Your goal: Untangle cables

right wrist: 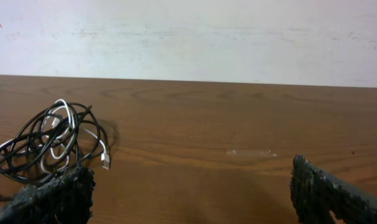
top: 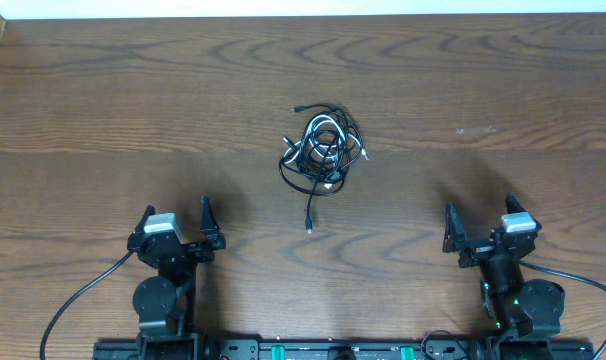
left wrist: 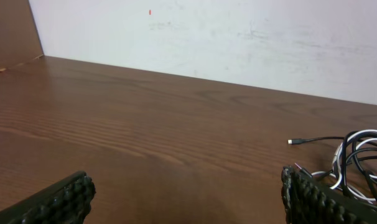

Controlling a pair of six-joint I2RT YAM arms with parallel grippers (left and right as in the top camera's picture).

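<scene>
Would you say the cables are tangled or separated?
Tangled: black and white cables loop through one another in one clump.

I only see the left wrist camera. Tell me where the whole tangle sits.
Observer: The cables form one pile near the middle of the table.
Operator: Report the right gripper.
Observer: The right gripper is open, empty, apart from the pile.
Operator: Name a loose end I miss.
Observer: The white cable's plug sticks out on the pile's right side.
</scene>
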